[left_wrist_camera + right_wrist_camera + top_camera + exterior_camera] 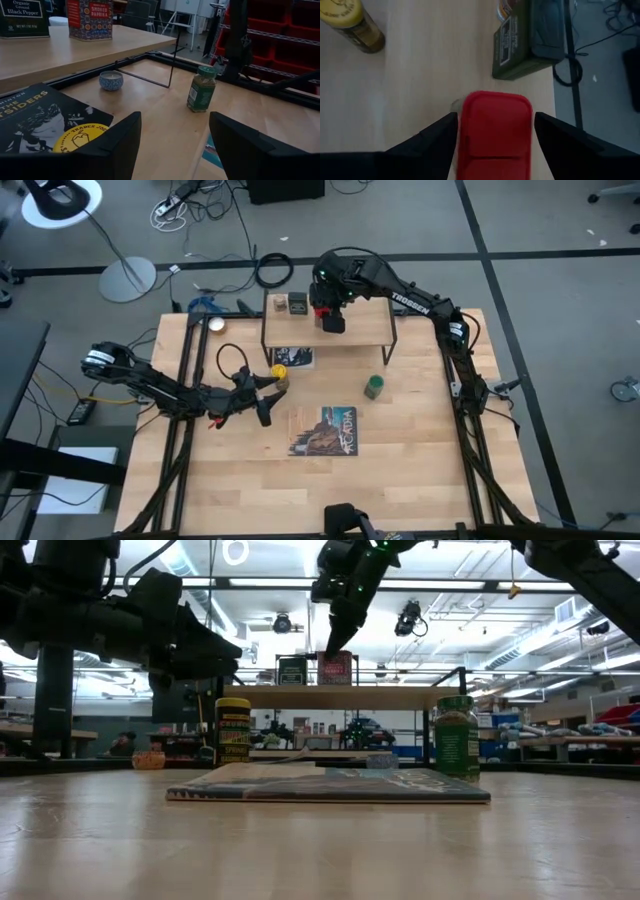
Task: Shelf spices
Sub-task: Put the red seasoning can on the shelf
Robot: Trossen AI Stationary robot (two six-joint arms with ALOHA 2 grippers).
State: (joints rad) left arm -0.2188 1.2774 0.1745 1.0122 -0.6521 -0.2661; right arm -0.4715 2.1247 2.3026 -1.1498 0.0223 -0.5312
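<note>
We see the right hand [492, 127] spread directly above the red tin [495, 132] on the shelf [365, 330]; the left hand [262, 395], spread, sits beside the yellow-capped jar [280, 373].

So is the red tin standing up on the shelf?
Yes, upright. The red tin stands on the shelf beside the black tin, and the right gripper is open around it, fingers clear on both sides.
</note>
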